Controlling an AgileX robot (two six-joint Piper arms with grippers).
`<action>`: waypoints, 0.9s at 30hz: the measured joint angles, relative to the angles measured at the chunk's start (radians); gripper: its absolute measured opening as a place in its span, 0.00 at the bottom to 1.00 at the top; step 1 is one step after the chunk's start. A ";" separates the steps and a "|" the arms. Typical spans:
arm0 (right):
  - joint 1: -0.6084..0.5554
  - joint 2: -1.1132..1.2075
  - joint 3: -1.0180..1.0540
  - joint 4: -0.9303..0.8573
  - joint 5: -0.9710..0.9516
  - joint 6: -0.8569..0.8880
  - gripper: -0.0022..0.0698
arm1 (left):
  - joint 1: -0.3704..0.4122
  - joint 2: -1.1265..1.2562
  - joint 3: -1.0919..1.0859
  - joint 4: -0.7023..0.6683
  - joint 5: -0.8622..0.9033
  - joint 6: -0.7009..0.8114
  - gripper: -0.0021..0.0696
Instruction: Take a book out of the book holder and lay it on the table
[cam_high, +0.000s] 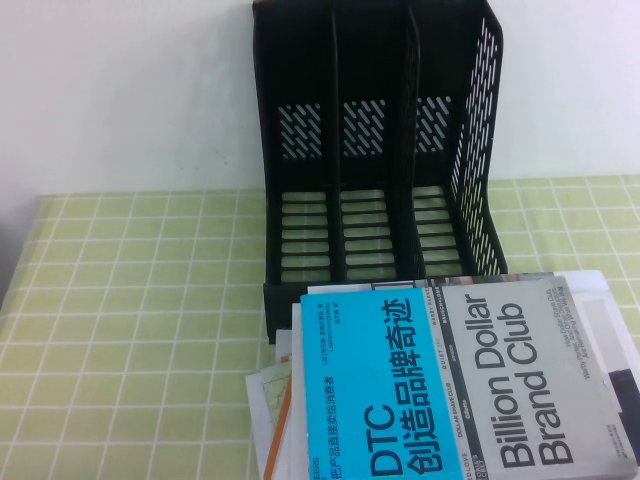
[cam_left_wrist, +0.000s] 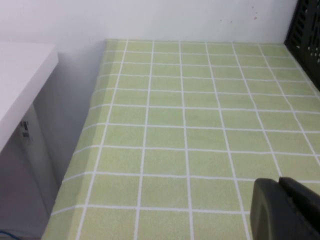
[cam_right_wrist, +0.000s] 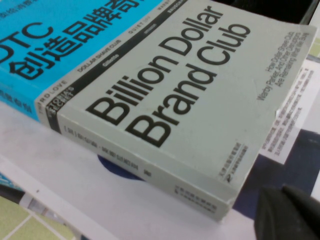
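Lying flat with its cover up, the book sits at about five o'clock on the table in the high view, directly in front of the book holder, whose front lip it touches or just overlaps. Its blue half faces the robot's left and its pale grey half, printed "Billion Dollar Brand Club", faces the right. It does not rest on the cloth itself: it lies on top of other printed matter, a white book with dark patches showing past its right edge and loose papers poking out at its left, around seven o'clock of the book.

The right gripper appears only as a dark shape in its own wrist view, just beside the near grey corner of the book and above the white book (whether it touches either cannot be told). Its jaws are closed, and nothing is seen between them.

The left gripper hangs over bare green cloth far off on the robot's left side, well apart from the book; only its dark tip shows, with the holder's edge at about one o'clock.

All three compartments of the holder stand empty, at twelve o'clock from the book.
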 joint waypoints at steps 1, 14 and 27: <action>0.000 0.000 0.000 0.000 0.000 0.000 0.03 | 0.000 0.000 0.000 0.000 0.000 0.002 0.03; 0.000 0.000 0.000 0.000 0.000 0.000 0.03 | 0.000 0.000 0.000 0.000 -0.002 -0.021 0.03; 0.000 0.000 0.000 0.000 0.000 0.000 0.03 | 0.000 0.000 0.000 0.000 -0.002 -0.028 0.03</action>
